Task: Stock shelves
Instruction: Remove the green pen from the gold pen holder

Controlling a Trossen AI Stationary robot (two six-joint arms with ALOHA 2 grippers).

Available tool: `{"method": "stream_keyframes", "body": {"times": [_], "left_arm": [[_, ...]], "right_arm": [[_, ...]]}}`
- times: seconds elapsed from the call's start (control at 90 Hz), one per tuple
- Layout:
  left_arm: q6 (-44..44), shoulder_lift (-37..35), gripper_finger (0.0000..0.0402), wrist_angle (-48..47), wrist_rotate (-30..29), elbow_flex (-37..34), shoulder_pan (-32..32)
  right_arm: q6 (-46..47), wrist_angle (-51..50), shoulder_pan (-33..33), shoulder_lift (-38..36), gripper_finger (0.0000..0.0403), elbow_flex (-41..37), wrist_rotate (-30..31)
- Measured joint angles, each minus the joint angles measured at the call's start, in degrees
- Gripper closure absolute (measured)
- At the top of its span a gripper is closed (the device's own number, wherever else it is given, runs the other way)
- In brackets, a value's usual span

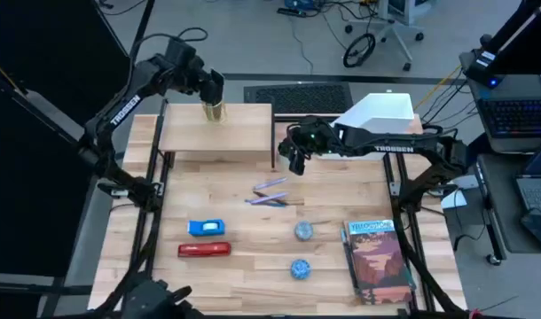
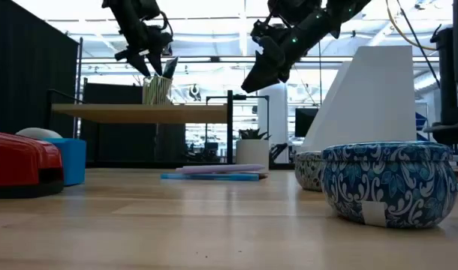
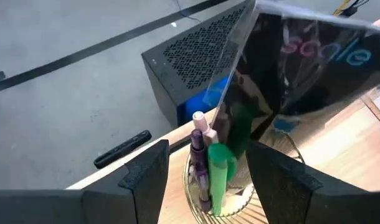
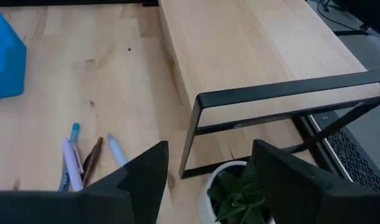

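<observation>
Left gripper (image 1: 215,96) wide over pen cup (image 1: 215,112) on shelf (image 1: 244,133); right gripper (image 1: 296,159) wide, probably above plant (image 4: 237,193). Pens (image 1: 270,193), book (image 1: 379,257) unstocked.

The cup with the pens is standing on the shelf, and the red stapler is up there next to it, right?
Not quite. The cup with the pens does stand on the shelf, under the left tool, but the red stapler lies down on the table by the blue box. The high view shows it.
</observation>
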Motion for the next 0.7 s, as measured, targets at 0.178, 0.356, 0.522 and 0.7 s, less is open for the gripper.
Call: {"method": "stream_keyframes", "body": {"times": [0.178,0.356,0.522,0.7], "left_arm": [[0.02,0.46,0.0201,-0.10,0.00,0.00,-0.51],[0.04,0.48,0.0215,-0.84,0.00,0.00,-1.07],[0.07,0.48,0.0270,-1.22,0.00,0.00,-1.03],[0.07,0.48,0.0334,-1.33,0.00,0.00,-1.03]], "right_arm": [[-0.02,0.25,-0.04,0.00,0.0188,0.00,0.02],[-0.02,0.31,-0.07,0.00,0.0188,-0.02,0.02],[-0.02,0.30,-0.04,0.00,0.0188,-0.02,0.02],[-0.02,0.30,-0.04,0.00,0.0188,-0.02,0.02]]}}
